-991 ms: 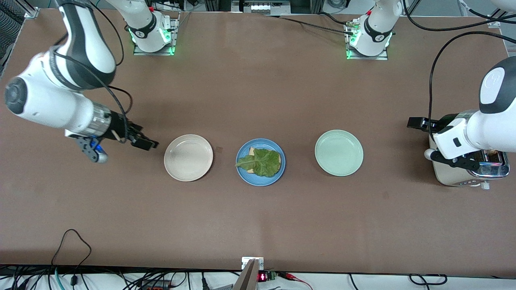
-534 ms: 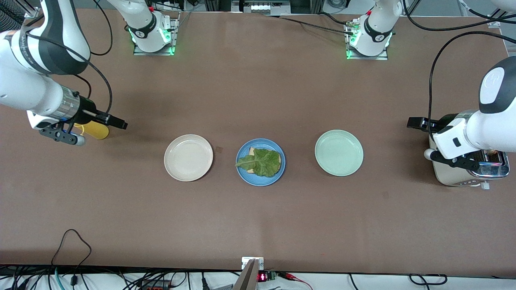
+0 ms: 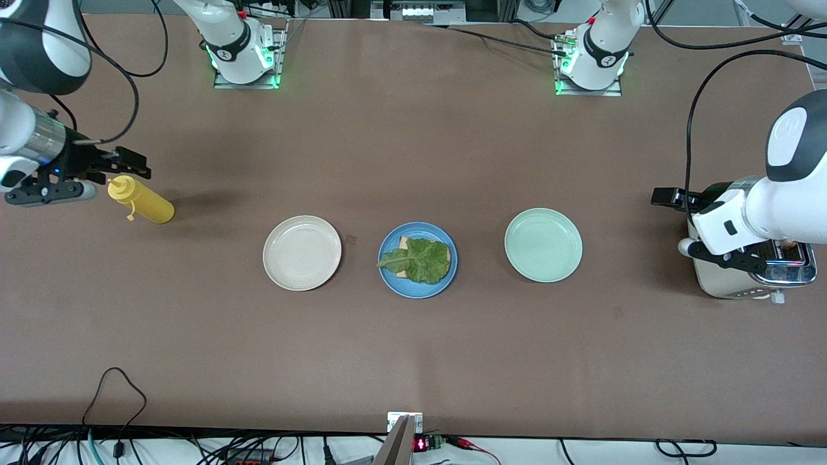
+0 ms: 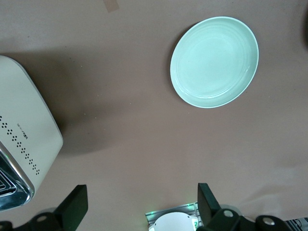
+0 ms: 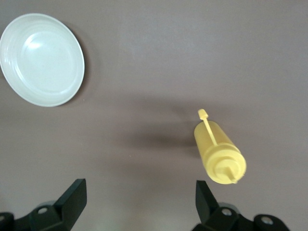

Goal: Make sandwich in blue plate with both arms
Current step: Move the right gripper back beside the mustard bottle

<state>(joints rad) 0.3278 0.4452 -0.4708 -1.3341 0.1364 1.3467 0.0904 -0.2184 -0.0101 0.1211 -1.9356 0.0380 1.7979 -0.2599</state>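
Inspecting from the camera side outward, the brown matte worktop (image 3: 413, 361) carries a row of three round plates. The blue plate (image 3: 417, 284), glossy with a shallow rim, sits in the middle and holds the unfinished sandwich (image 3: 418, 259): one squarish slice of light bread, mostly covered by a ruffled green lettuce leaf. No top slice is present. The beige plate (image 3: 302, 252) lies beside it toward the right arm's end, the pale green plate (image 3: 543, 245) toward the left arm's end; both are bare.

A metal-topped toaster (image 3: 743, 284) with a cream casing stands at the left arm's end. The left gripper (image 3: 694, 223) hangs just over its edge, fingers (image 4: 72, 208) spread wide and holding nothing. A slice appears to sit in the slot, though this is hard to confirm.

Farther from the camera, a yellow squeeze bottle (image 3: 142, 201), smooth plastic with a nozzle cap, stands at the right arm's end. The right gripper (image 3: 110, 165) is over the worktop beside it, fingers wide, empty.

Judgement: the closing-slice step is pending. The next move likely calls for the left arm to draw bread from the toaster.
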